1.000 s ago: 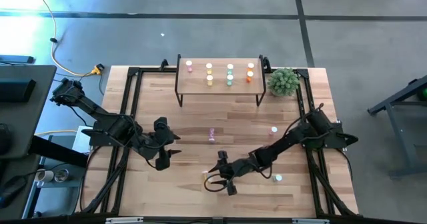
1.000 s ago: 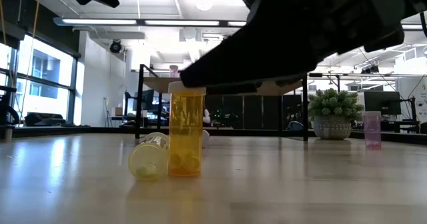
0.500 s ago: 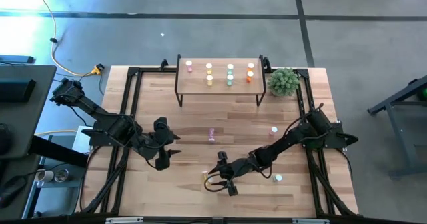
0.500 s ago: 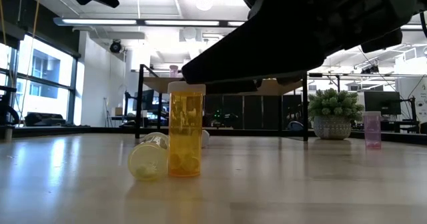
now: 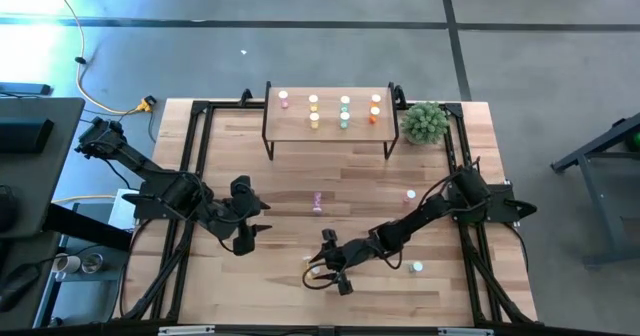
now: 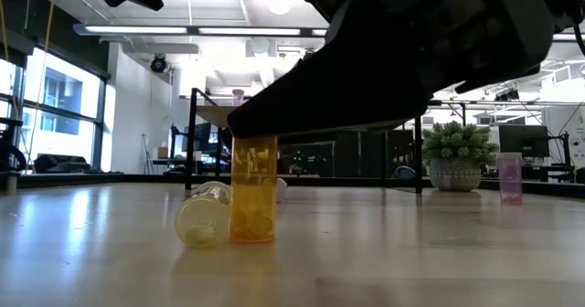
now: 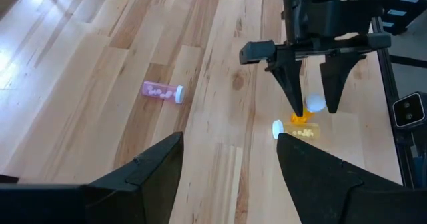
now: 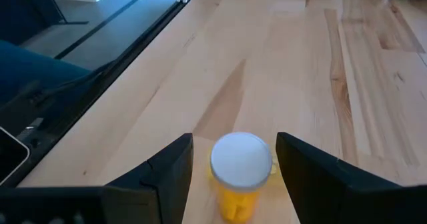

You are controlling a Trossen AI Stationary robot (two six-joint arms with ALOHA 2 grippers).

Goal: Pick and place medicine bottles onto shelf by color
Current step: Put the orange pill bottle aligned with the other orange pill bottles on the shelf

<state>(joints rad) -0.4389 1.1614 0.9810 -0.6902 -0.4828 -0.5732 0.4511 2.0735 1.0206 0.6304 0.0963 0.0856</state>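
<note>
Between the spread fingers of the right gripper [image 8: 233,177] stands an upright orange medicine bottle [image 8: 239,174] with a white cap, on the desk [image 8: 300,64]. That arm's own wrist view shows a finger on either side of the cap with a clear gap to each, so nothing is grasped. The left wrist view, looking across from the other arm, shows the same right gripper [image 7: 311,107] pointing down with its fingers straddling the bottle's white cap [image 7: 315,104], and something the right wrist view misses: a yellow bottle lying on its side [image 7: 297,131] just beside the upright one. The low view confirms that pair, the orange bottle [image 6: 253,190] upright and translucent with pills at the bottom, the fallen yellow one [image 6: 203,217] touching it or nearly so, base end toward the camera; the dark gripper body covers the orange bottle's top there.

The left gripper [image 5: 247,235] hangs well apart from these, fingers released and empty. A pink bottle lying on its side [image 7: 162,91] sits ahead of them.

The high view shows the shelf [image 5: 328,126] at the far edge, carrying small bottles in pink, yellow, green and orange columns, next to a potted plant [image 5: 425,123].
</note>
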